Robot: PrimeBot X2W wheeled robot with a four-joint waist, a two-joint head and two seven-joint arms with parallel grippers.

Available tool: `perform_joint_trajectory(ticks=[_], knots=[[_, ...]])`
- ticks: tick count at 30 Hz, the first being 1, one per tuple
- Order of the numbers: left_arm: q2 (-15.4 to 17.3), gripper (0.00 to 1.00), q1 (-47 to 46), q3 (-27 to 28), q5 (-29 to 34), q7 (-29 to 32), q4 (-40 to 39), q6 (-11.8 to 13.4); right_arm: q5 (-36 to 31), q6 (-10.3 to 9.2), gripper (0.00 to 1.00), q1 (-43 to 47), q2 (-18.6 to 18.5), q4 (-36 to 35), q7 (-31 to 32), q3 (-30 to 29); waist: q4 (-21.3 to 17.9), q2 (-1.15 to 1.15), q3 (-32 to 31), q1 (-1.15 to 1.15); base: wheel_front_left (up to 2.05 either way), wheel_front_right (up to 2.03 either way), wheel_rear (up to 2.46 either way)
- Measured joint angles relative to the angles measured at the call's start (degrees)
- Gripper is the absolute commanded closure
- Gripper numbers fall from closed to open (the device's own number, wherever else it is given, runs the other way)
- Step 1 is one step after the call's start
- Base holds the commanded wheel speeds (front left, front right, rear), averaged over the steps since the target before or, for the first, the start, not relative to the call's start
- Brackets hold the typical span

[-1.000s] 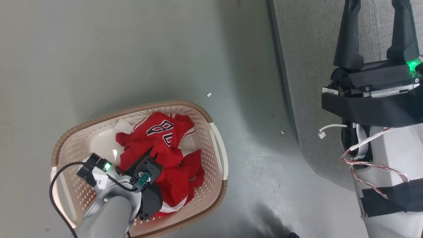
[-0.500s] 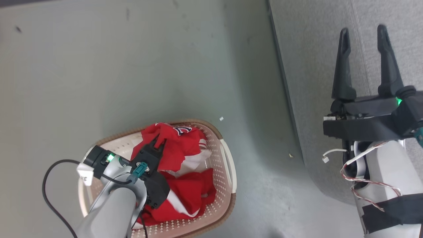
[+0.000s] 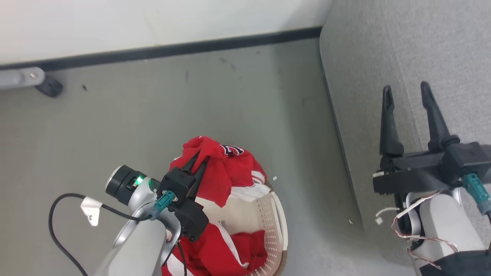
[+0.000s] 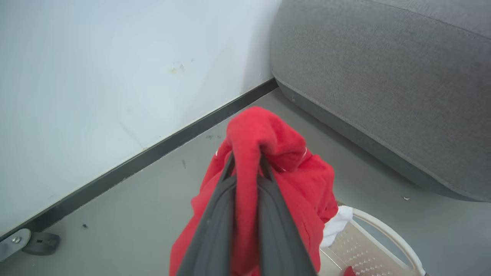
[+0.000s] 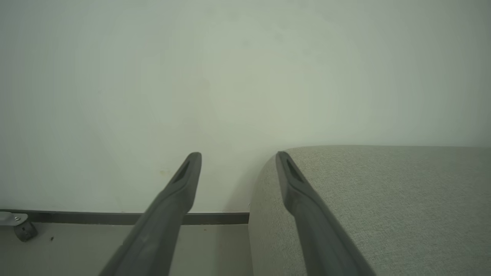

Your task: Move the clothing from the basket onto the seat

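Closure of the left pincer (image 3: 199, 159) is confirmed: both dark fingers (image 4: 215, 218) are drawn together on a bunched fold of the red garment (image 3: 226, 168), with only the thickness of the cloth between them. In the left wrist view the fold is seen pushed up between the fingers and draped over their tips, the rest hanging down on either side. White panels, striped trim and part of a dark numeral are visible on this garment in the head view. It is held above the basket (image 3: 283, 218), and its lower part hangs toward the basket's interior; whether it is clear of the contents cannot be determined. A second red garment (image 3: 215, 249), marked by a broad white stripe, is seen lying inside the basket, partly hidden by the left forearm (image 3: 142, 245). The basket is located on the grey floor (image 3: 191, 99), near the seat (image 3: 383, 46) but apart from it.

The right pincer (image 3: 405, 87) is released: its fingers are spread well apart, and nothing is held or touched. It is positioned over the edge of the seat, fingers pointed toward the white wall (image 3: 153, 19). In the right wrist view the rounded corner of the seat is seen beside one finger, with a dark skirting strip (image 5: 115, 217) at the foot of the wall.
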Motion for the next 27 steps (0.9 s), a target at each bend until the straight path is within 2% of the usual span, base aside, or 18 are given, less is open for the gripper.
perform_joint_trajectory(ticks=[12, 27], knots=[[1.08, 1.0, 1.14, -1.36, -3.26, -0.01, -2.7, -0.47, 0.02, 1.29, 0.0, 4.76, 0.31, 3.92, 0.04, 1.12, 2.03, 0.0, -9.42, 0.0, 0.0, 0.0, 0.0], [2.61, 1.0, 4.65, -7.76, -9.71, 0.08, -6.0, -0.49, 0.1, 3.6, 0.0, 10.93, 0.56, 6.16, 0.05, 2.57, 2.45, -0.01, -21.51, 0.0, 0.0, 0.0, 0.0]])
